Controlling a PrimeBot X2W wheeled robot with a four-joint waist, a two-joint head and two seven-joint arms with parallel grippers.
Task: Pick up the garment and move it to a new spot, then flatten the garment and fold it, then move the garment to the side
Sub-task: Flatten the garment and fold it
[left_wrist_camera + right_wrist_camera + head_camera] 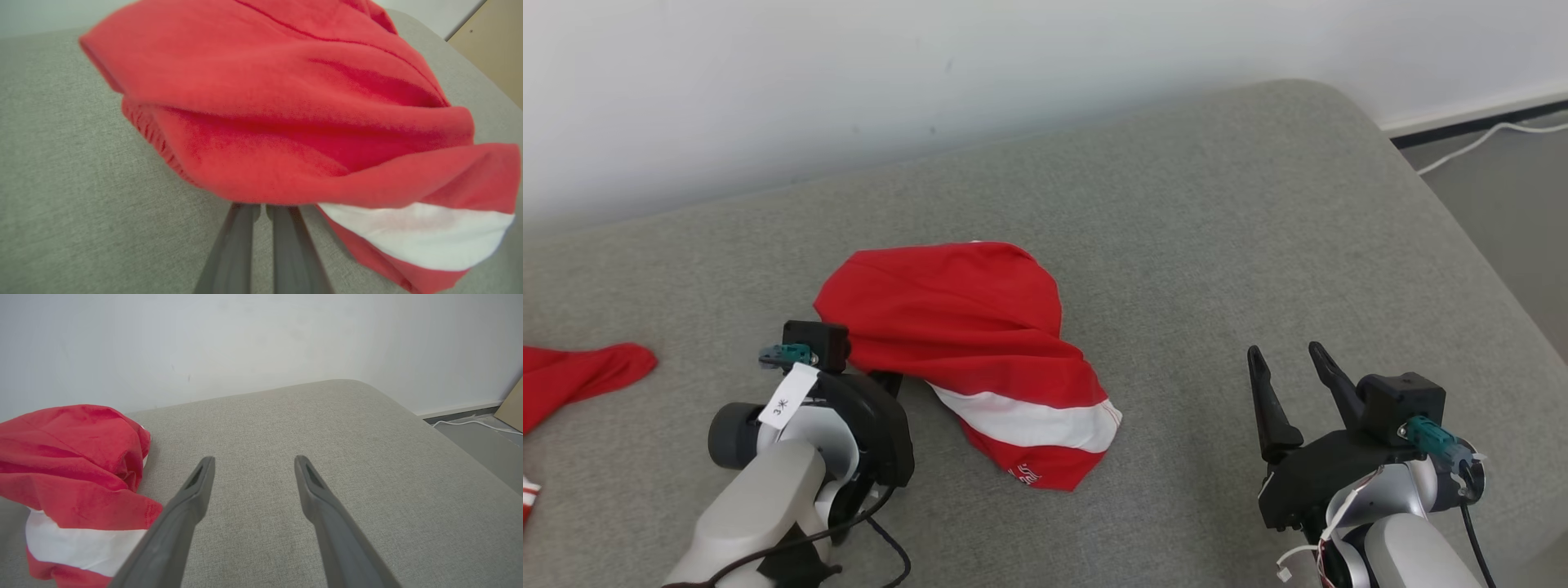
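Observation:
The garment is red with a white band and lies crumpled in the middle of the grey cushion. My left gripper sits at the garment's left edge. In the left wrist view the garment looms close, and the left gripper has its two fingers pressed together, their tips tucked into the cloth's lower edge. My right gripper stands open over bare cushion to the right of the garment, holding nothing. The right wrist view shows the right gripper with its fingers spread and the garment at its left.
Another red cloth lies at the cushion's left edge. A white wall runs close behind. The cushion's rounded right edge drops to a grey floor with a white cable. Bare cushion stretches right of the garment.

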